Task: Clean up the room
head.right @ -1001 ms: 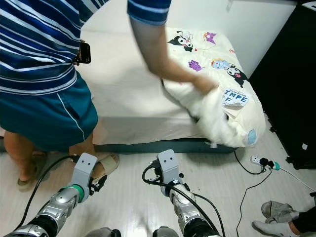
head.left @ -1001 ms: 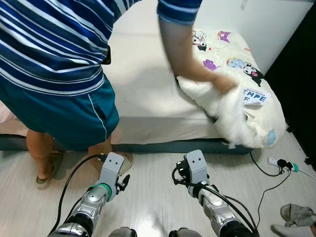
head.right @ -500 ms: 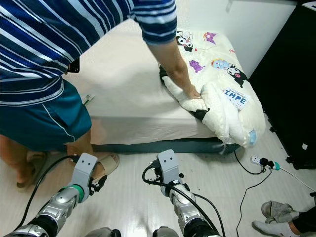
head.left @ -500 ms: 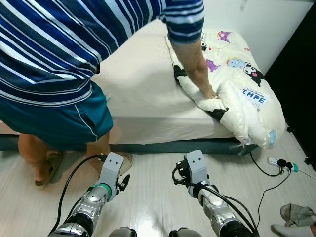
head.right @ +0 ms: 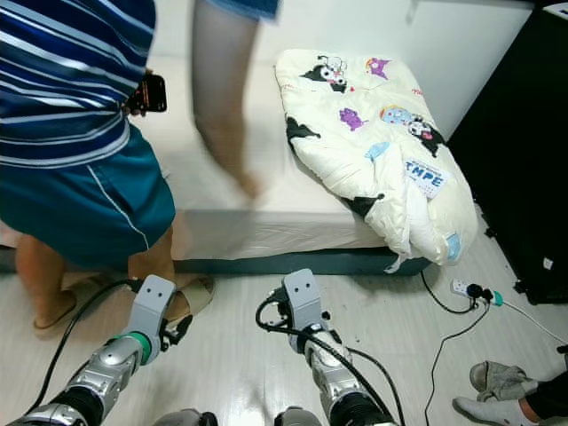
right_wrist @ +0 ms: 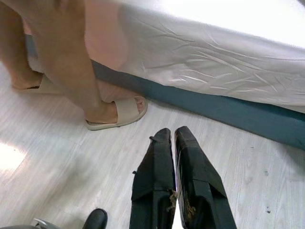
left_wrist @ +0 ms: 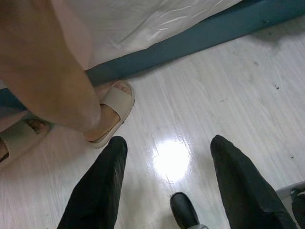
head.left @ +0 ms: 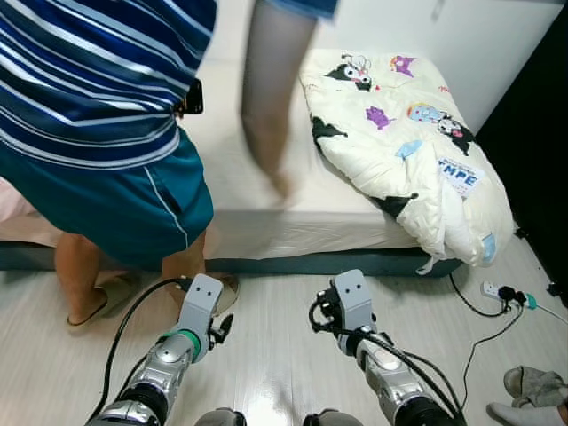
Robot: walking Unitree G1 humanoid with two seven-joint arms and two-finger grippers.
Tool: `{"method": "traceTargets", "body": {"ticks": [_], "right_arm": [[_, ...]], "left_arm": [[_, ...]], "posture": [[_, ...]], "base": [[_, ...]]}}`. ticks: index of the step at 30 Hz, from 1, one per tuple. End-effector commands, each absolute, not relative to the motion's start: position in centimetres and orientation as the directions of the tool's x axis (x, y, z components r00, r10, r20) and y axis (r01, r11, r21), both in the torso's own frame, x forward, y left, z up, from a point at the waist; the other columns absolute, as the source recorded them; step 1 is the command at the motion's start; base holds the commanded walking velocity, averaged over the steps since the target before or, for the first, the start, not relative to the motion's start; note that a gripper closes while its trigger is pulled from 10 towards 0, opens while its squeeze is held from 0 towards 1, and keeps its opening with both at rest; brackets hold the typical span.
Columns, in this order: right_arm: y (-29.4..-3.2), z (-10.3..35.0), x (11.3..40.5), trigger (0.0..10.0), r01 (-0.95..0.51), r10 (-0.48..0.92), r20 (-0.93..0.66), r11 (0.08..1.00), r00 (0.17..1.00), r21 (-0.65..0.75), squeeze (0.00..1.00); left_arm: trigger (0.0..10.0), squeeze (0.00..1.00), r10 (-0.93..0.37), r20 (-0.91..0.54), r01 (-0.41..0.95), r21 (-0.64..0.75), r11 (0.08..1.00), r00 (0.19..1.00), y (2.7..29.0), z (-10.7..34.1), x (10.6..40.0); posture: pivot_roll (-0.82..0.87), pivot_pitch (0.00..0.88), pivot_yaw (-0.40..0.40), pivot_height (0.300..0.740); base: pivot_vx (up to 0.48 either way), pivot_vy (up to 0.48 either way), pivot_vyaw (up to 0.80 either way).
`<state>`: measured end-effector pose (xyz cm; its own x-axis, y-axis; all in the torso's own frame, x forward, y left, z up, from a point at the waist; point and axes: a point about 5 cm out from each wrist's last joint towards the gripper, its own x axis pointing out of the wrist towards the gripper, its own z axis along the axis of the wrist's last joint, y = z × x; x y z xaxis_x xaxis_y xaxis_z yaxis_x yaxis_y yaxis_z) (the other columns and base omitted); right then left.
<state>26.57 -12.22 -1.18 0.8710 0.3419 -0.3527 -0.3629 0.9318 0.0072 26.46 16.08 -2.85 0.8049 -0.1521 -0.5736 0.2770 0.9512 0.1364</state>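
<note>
A cream quilt (head.left: 404, 151) printed with cartoon characters lay bunched along the right side of the bed (head.left: 257, 191), its lower end spilling over the foot corner toward the pale wooden floor (head.left: 275, 355). The rest of the mattress showed a bare white sheet above a dark teal base.

A person (head.left: 98, 115) in a blue striped shirt and teal shorts stood at the bed's left front, wearing beige sandals, one arm (head.left: 266, 106) blurred and hanging over the sheet, apart from the quilt.

Both of the robot's arms were held low over the floor in front of the bed, well short of the quilt, which lay up and to the right of them. The left gripper (left_wrist: 167, 186) had its two black fingers spread wide apart, empty, pointing at the floor near the person's sandalled foot (left_wrist: 109, 112). The right gripper (right_wrist: 174, 181) had its fingers pressed together with nothing between them, aimed toward the bed's teal base.

On the floor to the right lay a white power strip (head.left: 501, 291) with a black cable, and a grey cloth (head.left: 532, 390) in the near corner.
</note>
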Motion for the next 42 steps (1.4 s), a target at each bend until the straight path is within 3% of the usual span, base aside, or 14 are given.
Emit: {"method": "traceTargets", "body": {"ticks": [1, 9, 11, 14, 25, 33, 37, 39, 42], "right_arm": [[-12.4, -1.3, 26.5, 10.0, -0.356, 0.332, -0.355, 0.934, 0.874, -0.003, 0.00], [-14.0, 0.9, 27.9, 10.0, -0.286, 0.280, -0.224, 0.958, 0.934, 0.005, 0.00], [-15.3, 2.7, 28.6, 10.0, -0.243, 0.243, -0.126, 0.970, 0.962, 0.017, 0.00], [-15.7, 3.1, 28.6, 10.0, -0.240, 0.240, -0.102, 0.971, 0.965, 0.010, 0.00], [-14.8, 4.9, 28.0, 10.0, -0.253, 0.253, 0.013, 0.968, 0.967, -0.012, 0.00], [-14.9, 5.7, 28.2, 10.0, -0.254, 0.254, 0.036, 0.967, 0.967, -0.017, 0.00], [-15.2, 6.1, 28.4, 10.0, -0.241, 0.241, 0.045, 0.970, 0.969, -0.004, 0.00], [-15.4, 6.2, 28.5, 10.0, -0.223, 0.221, 0.047, 0.975, 0.974, 0.024, 0.00], [-15.3, 6.2, 28.5, 10.0, -0.216, 0.215, 0.044, 0.976, 0.976, 0.035, 0.00]], "left_arm": [[10.0, 0.00, -0.152, -0.579, 0.282, 0.141, 0.949, 0.801, 16.1, -3.0, 26.3], [10.0, 0.00, -0.163, -0.491, 0.267, 0.148, 0.952, 0.856, 16.4, -1.4, 27.7], [10.0, 0.00, -0.187, -0.393, 0.258, 0.135, 0.957, 0.900, 16.8, 0.6, 28.8], [10.0, 0.00, -0.214, -0.333, 0.273, 0.141, 0.952, 0.918, 17.0, 1.7, 28.9], [10.0, 0.00, -0.270, -0.238, 0.310, 0.149, 0.939, 0.933, 17.1, 4.0, 27.3], [10.0, 0.00, -0.287, -0.214, 0.322, 0.157, 0.934, 0.934, 16.2, 5.2, 27.7], [10.0, 0.00, -0.164, -0.135, 0.188, 0.191, 0.963, 0.977, 16.6, 6.3, 28.7], [10.0, 0.00, 0.008, -0.098, 0.013, 0.211, 0.977, 0.995, 17.3, 6.8, 29.6], [10.0, 0.00, 0.065, -0.107, -0.041, 0.211, 0.977, 0.992, 17.3, 6.6, 29.8]], "posture": [[-0.06, 0.000, 0.027, 0.740], [-0.05, 0.000, 0.033, 0.740], [-0.04, 0.000, 0.035, 0.740], [-0.03, 0.000, 0.033, 0.740], [-0.03, 0.000, 0.040, 0.740], [-0.03, 0.000, 0.034, 0.740], [-0.03, 0.000, 0.035, 0.740], [-0.04, 0.000, 0.035, 0.740], [-0.05, 0.000, 0.033, 0.740]], "base": [[0.000, 0.000, 0.00], [0.000, 0.000, 0.00], [0.000, 0.000, 0.00], [0.000, 0.000, 0.00], [0.000, 0.000, 0.00], [0.000, 0.000, 0.00], [0.000, 0.000, 0.00], [0.000, 0.000, 0.00], [0.000, 0.000, 0.00]]}}
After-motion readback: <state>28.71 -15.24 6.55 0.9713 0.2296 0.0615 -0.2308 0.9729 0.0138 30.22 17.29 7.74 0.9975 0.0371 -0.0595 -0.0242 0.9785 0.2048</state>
